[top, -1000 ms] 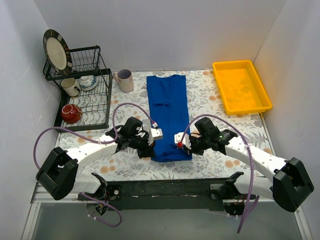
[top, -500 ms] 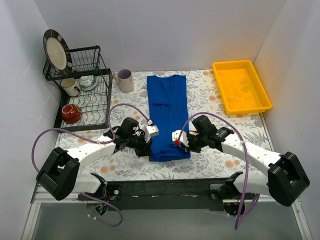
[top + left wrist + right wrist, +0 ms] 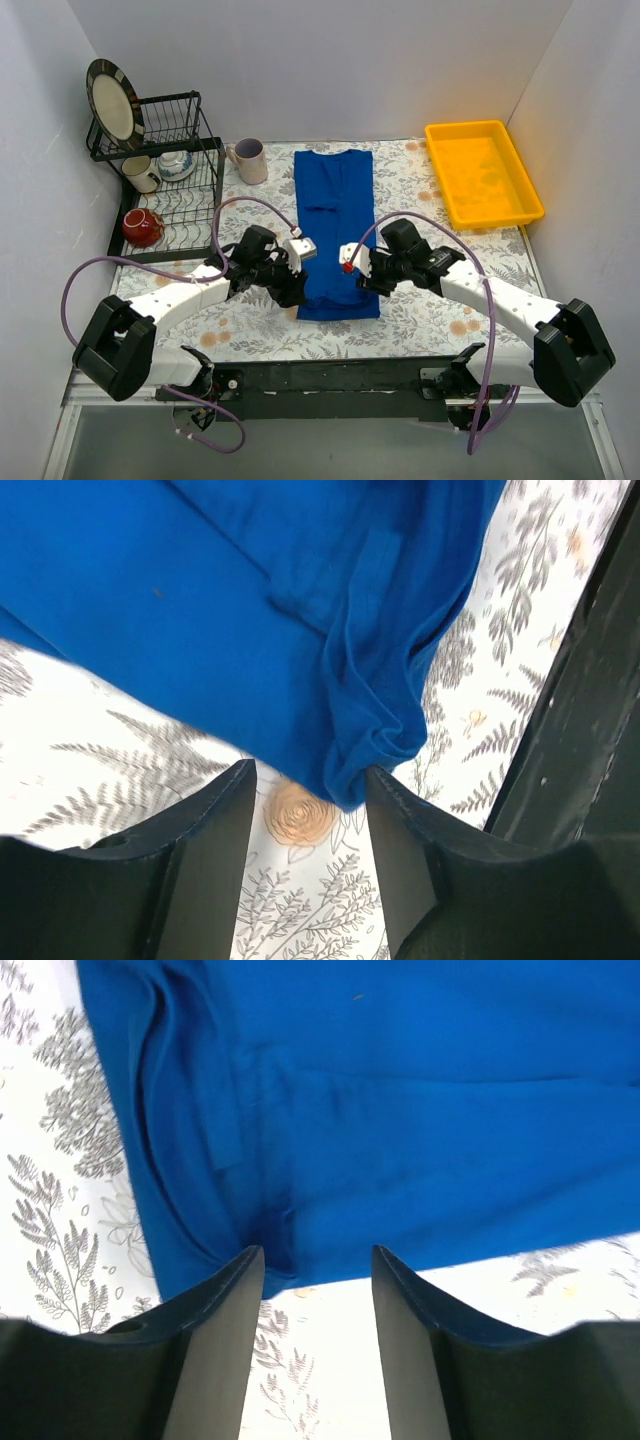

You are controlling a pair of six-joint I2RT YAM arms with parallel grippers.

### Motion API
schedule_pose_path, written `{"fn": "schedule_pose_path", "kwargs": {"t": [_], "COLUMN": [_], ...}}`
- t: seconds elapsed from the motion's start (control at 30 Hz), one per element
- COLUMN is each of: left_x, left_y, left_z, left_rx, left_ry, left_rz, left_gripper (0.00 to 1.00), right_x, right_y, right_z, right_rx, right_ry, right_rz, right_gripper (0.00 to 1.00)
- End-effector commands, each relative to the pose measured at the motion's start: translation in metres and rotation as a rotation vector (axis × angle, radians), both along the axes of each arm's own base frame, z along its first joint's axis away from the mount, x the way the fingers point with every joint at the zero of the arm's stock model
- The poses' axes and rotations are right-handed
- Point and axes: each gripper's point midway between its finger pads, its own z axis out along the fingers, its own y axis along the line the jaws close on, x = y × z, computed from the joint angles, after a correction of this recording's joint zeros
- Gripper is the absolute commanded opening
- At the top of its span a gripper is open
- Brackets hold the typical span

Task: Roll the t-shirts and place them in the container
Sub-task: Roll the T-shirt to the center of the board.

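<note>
A royal-blue t-shirt [image 3: 335, 200] lies folded into a long narrow strip down the middle of the flowered table, plain side up. My left gripper [image 3: 296, 292] is at the left corner of its near end, and my right gripper [image 3: 362, 284] is at the right corner. In the left wrist view the bunched corner of the t-shirt [image 3: 375, 735] lies just past my open left gripper [image 3: 310, 772], touching the right finger's tip. In the right wrist view the flat hem of the t-shirt [image 3: 420, 1110] ends at my open right gripper [image 3: 318, 1252], with bare table between the fingers.
A black dish rack [image 3: 190, 215] with a plate [image 3: 110, 100], cups and a red mug [image 3: 142, 227] stands at the left. A pinkish-grey mug [image 3: 249, 160] sits beside the shirt's far end. A yellow tray [image 3: 483, 172] is at the back right. The dark table rail [image 3: 330, 375] runs along the near edge.
Both grippers have opened and let go of the shirt's near end. Both have shifted a little farther from the table's near edge, and the hem now lies on the table.
</note>
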Motion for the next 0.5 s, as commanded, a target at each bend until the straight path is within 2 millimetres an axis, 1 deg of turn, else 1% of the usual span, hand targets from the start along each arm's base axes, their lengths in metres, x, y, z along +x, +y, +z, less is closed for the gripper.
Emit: {"fn": "schedule_pose_path", "kwargs": {"t": [0.0, 0.03, 0.07, 0.2, 0.27, 0.3, 0.33, 0.37, 0.43, 0.47], "left_x": [0.008, 0.005, -0.006, -0.018, -0.023, -0.028, -0.031, -0.034, -0.037, -0.035], "left_y": [-0.008, -0.012, -0.016, -0.019, -0.02, -0.022, -0.022, -0.022, -0.023, -0.024], "left_z": [0.048, 0.055, 0.058, 0.057, 0.054, 0.056, 0.054, 0.052, 0.047, 0.04], "left_rx": [-0.065, -0.085, -0.119, -0.147, -0.153, -0.173, -0.178, -0.182, -0.191, -0.176], "left_ry": [-0.099, -0.1, -0.063, -0.018, 0.008, 0.023, 0.037, 0.047, 0.067, 0.081], "left_rz": [-0.056, -0.081, -0.131, -0.187, -0.198, -0.221, -0.233, -0.242, -0.257, -0.254], "left_gripper": [0.48, 0.49, 0.47, 0.41, 0.35, 0.31, 0.28, 0.22, 0.21, 0.22], "right_x": [0.015, 0.012, 0.006, -0.012, -0.018, -0.022, -0.023, -0.026, -0.027, -0.028], "right_y": [0.003, 0.002, 0.0, -0.002, 0.0, 0.0, 0.001, -0.001, -0.001, -0.001], "right_z": [0.042, 0.043, 0.039, 0.028, 0.027, 0.024, 0.023, 0.018, 0.013, 0.012], "right_rx": [0.057, 0.062, 0.056, 0.045, 0.054, 0.049, 0.053, 0.046, 0.04, 0.04], "right_ry": [-0.081, -0.071, -0.046, 0.022, 0.043, 0.053, 0.06, 0.069, 0.086, 0.091], "right_rz": [-0.073, -0.069, -0.062, -0.018, 0.014, 0.03, 0.04, 0.04, 0.044, 0.047], "right_gripper": [0.56, 0.56, 0.54, 0.49, 0.45, 0.43, 0.42, 0.4, 0.38, 0.38]}}
